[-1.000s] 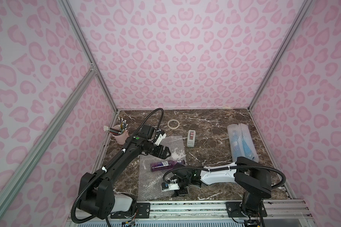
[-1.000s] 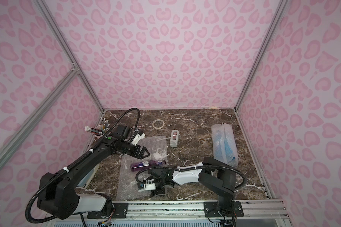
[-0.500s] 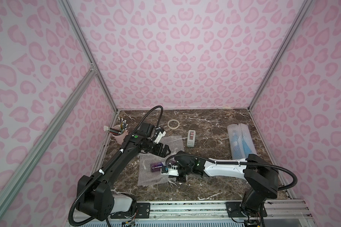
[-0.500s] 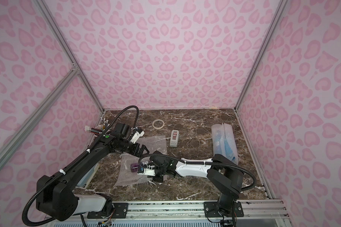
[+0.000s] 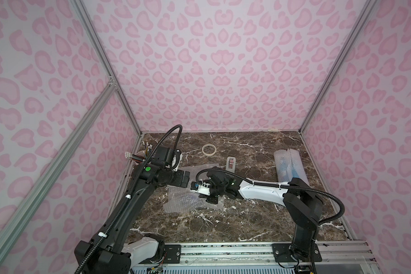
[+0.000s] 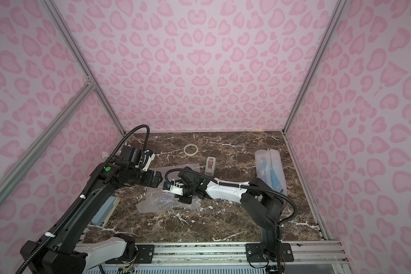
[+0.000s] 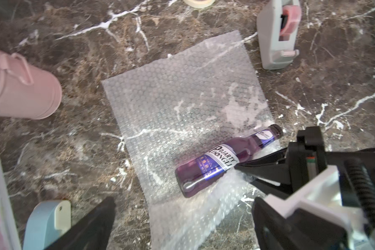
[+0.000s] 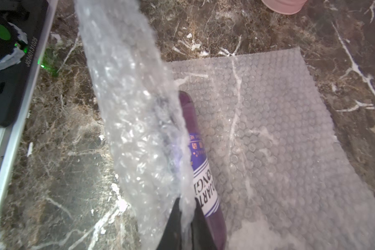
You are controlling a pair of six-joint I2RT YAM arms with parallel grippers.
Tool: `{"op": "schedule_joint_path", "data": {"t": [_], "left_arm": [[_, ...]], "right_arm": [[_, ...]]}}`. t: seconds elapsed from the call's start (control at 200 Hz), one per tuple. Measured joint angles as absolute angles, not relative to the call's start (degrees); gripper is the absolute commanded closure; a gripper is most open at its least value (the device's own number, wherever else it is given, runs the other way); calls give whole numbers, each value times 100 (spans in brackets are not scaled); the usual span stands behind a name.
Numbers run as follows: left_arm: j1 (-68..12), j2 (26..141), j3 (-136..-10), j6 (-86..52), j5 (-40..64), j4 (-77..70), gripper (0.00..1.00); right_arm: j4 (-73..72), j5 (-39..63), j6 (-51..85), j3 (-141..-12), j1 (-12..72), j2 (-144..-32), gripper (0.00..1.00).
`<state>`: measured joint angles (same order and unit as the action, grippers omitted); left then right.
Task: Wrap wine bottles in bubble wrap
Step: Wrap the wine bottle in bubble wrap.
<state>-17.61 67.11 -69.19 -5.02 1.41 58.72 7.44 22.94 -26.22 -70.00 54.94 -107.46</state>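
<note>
A dark purple wine bottle [image 7: 221, 164] lies on its side on a flat sheet of clear bubble wrap [image 7: 182, 97] in the middle of the marble table. My right gripper [image 8: 185, 205] is shut on that sheet's near edge. It holds the edge up as a flap [image 8: 128, 97] that drapes over the bottle [image 8: 200, 164]. In both top views the right gripper [image 5: 210, 200] points down at the folded sheet [image 5: 188, 204]. My left gripper [image 7: 182, 216] [image 5: 184, 181] hovers open above the sheet with nothing between its fingers, just left of the right gripper.
A rolled bubble-wrap bundle [image 5: 288, 166] with blue showing through lies at the right. A pale tape roll [image 5: 209, 150] and a grey tape dispenser [image 5: 231, 163] sit behind the sheet. A pink cup of pens [image 7: 20, 91] stands at the back left. A light blue object [image 6: 105, 211] lies at the left edge.
My right gripper shut on the sheet's near edge and carried it back from the table front, folding it over the bottle. The left arm shifted slightly and stayed open.
</note>
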Motion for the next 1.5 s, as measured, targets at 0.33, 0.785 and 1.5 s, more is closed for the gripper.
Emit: {"op": "schedule_joint_path", "data": {"t": [0.33, 0.785, 1.5], "left_arm": [[-1715, 6425, -6639, -1061, 198, 6674, 11], [-1699, 8309, -5872, -1481, 1457, 5192, 49], [-1699, 9419, -5874, -1636, 1160, 4626, 53]], "right_arm": [[797, 2399, -2788, -7341, 5223, -11135, 70], [582, 2657, -2762, -7030, 4925, -10965, 54], [1004, 3002, -2851, -5520, 4700, -8611, 36]]}}
